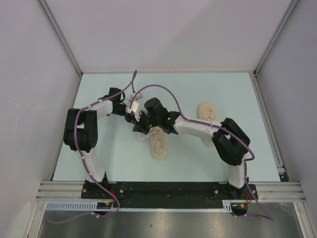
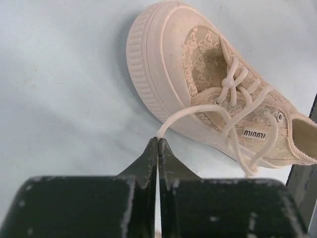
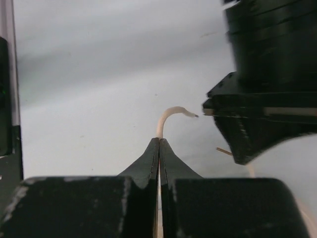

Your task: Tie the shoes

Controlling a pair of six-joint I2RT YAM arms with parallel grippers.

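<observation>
**Both strands pinched, the tightening to come**

In the left wrist view the left gripper point(image 2: 158, 141) was clamped on a lace point(image 2: 188, 113) running from the tan sneaker point(image 2: 198, 59) at upper right. The right gripper point(image 3: 159, 141) pinched a lace end point(image 3: 171, 111) that curled at frame centre. The second sneaker point(image 1: 208, 114) lay right of centre in the top view, untouched. The knot looked barely begun; next the strands would need pulling apart without slipping

Before us, a pale blue-green bench point(image 1: 99, 158), white walls point(image 1: 163, 29) around it, aluminium rails point(image 1: 168, 188) at our near edge.
</observation>
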